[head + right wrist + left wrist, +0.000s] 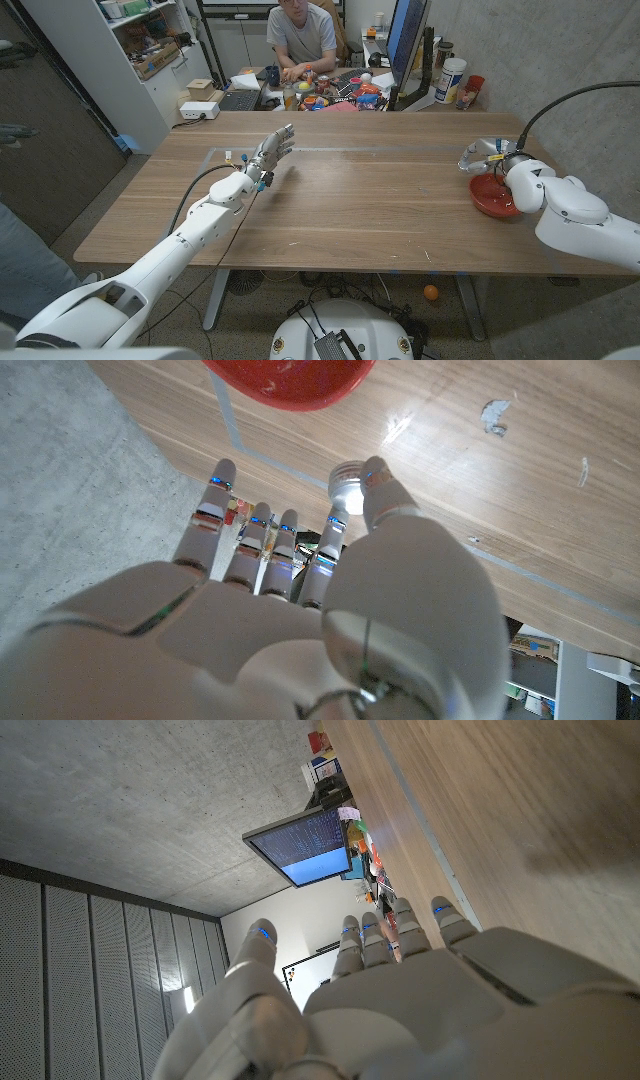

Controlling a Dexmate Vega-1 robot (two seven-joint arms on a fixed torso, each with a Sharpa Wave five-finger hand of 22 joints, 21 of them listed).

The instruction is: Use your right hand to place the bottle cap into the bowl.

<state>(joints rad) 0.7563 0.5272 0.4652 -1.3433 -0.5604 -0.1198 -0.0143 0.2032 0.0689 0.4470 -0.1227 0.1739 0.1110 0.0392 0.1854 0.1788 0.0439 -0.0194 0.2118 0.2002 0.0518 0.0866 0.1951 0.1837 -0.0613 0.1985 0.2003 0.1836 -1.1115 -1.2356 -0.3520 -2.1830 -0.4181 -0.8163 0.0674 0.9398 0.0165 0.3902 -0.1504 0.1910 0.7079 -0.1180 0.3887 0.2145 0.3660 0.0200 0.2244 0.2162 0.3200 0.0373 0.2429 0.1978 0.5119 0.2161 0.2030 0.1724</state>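
A: Right hand [497, 157] status?
B: At the table's [380, 215] right edge, raised just behind the red bowl [493, 196]. In the right wrist view the bottle cap [347, 489], small and silvery-white, sits pinched between the thumb and a finger [331, 538]. The other fingers are stretched out, slightly apart.
A: Cap over the bowl?
B: Hard to say. In the wrist view the cap is near the bowl's [290, 382] rim but off to one side of it, wood showing behind it. In the head view the hand overlaps the bowl's far edge, and the cap itself is too small to pick out there. Probably beside the rim, not inside.
A: Bowl contents?
B: Can't tell, the arm covers part of it.
A: Left hand [270, 156]?
B: Out over the left-centre of the table, fingers straight and a little spread, holding nothing. Left wrist view agrees: fingers [352, 942] extended, nothing in them, a monitor [300, 845] beyond.
A: Anything else?
B: A person [303, 36] seated behind the far edge at a cluttered desk [330, 95], a white shelf unit [140, 50] to the left.
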